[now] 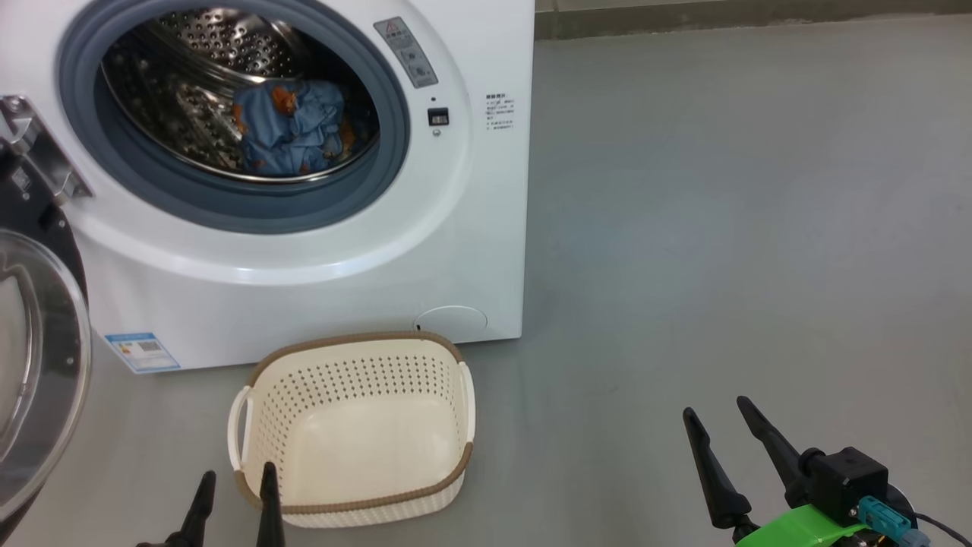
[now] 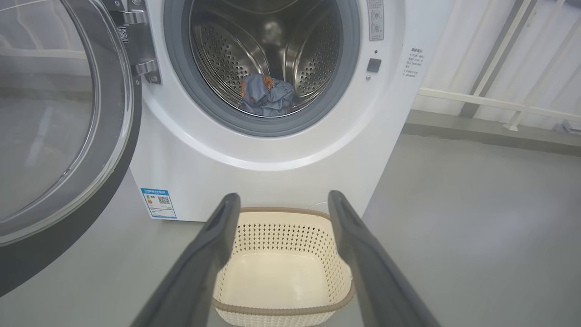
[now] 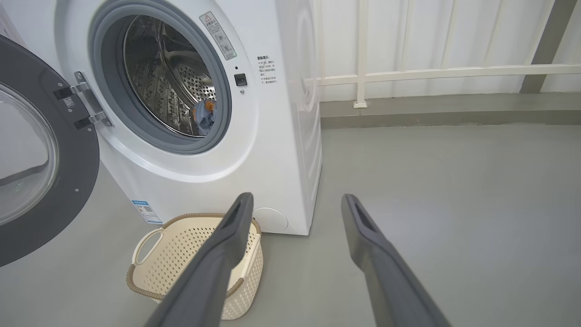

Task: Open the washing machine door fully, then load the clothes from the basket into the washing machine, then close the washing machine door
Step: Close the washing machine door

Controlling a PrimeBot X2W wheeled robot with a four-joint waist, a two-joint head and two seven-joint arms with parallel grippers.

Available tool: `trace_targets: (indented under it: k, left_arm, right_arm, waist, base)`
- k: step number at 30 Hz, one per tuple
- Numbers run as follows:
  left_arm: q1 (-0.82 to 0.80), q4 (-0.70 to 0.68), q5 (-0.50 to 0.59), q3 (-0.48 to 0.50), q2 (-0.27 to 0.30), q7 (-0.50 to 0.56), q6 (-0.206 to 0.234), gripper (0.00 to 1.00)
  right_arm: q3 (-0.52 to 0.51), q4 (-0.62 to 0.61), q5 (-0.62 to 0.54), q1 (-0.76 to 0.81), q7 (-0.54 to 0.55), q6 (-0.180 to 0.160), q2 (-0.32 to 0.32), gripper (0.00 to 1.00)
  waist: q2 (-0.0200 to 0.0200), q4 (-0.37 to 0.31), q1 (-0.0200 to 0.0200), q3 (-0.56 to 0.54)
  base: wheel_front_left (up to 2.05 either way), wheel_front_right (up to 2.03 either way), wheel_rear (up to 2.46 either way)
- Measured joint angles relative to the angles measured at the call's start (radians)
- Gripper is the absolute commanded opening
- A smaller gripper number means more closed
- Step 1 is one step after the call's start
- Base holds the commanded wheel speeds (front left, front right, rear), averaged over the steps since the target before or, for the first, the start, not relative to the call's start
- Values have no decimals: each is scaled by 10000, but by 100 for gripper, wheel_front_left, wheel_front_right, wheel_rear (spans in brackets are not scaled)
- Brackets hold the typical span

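The clothes (image 1: 292, 129) are seen lying in a soft blue heap low in the drum (image 1: 190, 76) of the washing machine (image 1: 304, 251), and the basket (image 1: 349, 380) is left bare on the floor (image 1: 721, 228) just in front of the machine. Loading is judged to be done, and only the closing remains.

The washing machine door (image 1: 34, 357) is swung wide to the left on its hinge (image 1: 34, 144), with the inner face and the bulging glass bowl turned outward. The left hand (image 1: 237, 471) is held low beside the near rim of the basket, its fingers spread apart and nothing between them. The right hand (image 1: 714, 405) is held over bare floor, well apart from the machine, fingers likewise parted and carrying nothing.

The door is expected to handle as a stiff, fairly heavy part that turns only about its hinge. Its black rim looks glossy, so a pinch there may slip, and a flat push is thought safer than a grasp. Contact is best made on the rim at the edge farthest from the hinge, where the least effort should be needed. The glass bowl is better avoided, being curved, smooth and breakable. The fabric is limp and light, and it should be checked that no fold lies over the gasket before the door is pressed home.
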Motion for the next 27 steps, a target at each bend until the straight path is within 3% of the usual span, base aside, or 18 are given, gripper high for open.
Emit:
trace_targets:
  k: [27]
  left_arm:
    - [-24,90,263,38,-109,0,-81,100]
  right_arm:
    - [17,176,2,-120,-61,0,0,100]
  waist:
    - [0,41,0,-84]
  base:
    - [-6,6,0]
